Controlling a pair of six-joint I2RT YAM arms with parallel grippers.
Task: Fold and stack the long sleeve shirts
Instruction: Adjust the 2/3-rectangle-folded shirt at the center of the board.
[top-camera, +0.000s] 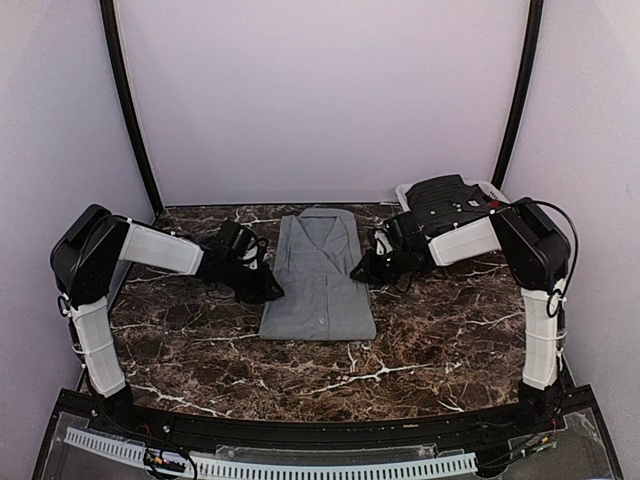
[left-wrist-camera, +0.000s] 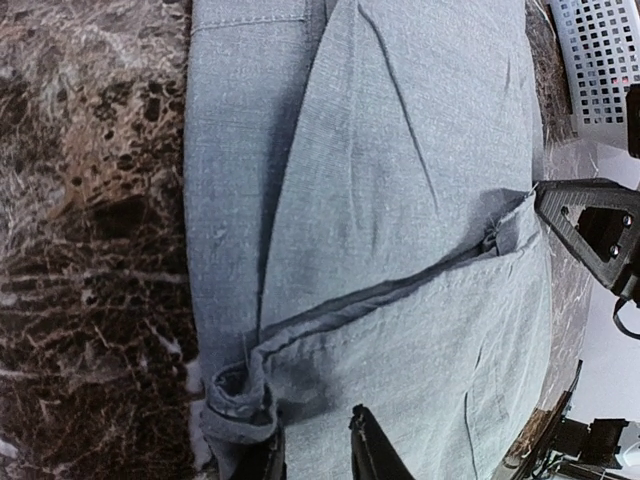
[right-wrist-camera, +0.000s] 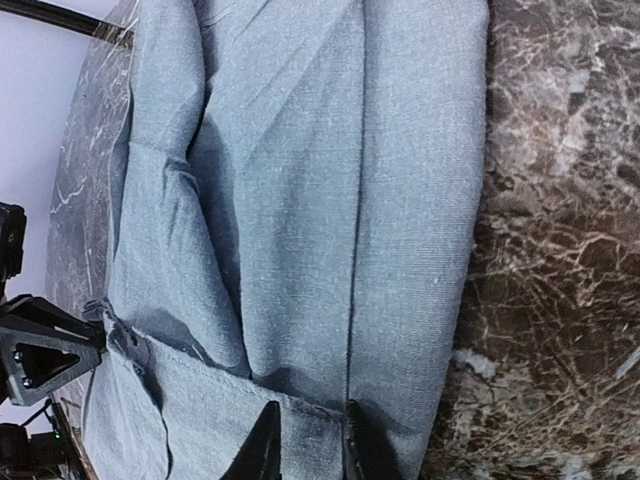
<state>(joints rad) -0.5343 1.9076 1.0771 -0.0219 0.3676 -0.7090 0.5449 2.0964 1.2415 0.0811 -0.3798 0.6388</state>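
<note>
One mid-grey collared long sleeve shirt (top-camera: 318, 285) lies flat at the table's middle, collar to the back and sleeves folded in. My left gripper (top-camera: 268, 288) is low at its left edge. In the left wrist view the gripper (left-wrist-camera: 318, 455) stands narrowly apart, with shirt cloth (left-wrist-camera: 400, 200) between the tips and a rolled cuff (left-wrist-camera: 232, 395) beside it. My right gripper (top-camera: 362, 270) is at the shirt's right edge. In the right wrist view the gripper (right-wrist-camera: 308, 450) stands narrowly apart at a folded layer of the shirt (right-wrist-camera: 300, 200). That layer's edge runs across from one gripper to the other.
A white basket (top-camera: 495, 190) holding dark cloth (top-camera: 440, 192) stands at the back right, behind the right arm; its mesh also shows in the left wrist view (left-wrist-camera: 600, 60). Brown marble table (top-camera: 430, 340) surrounds the shirt. Grey walls close in the sides and back.
</note>
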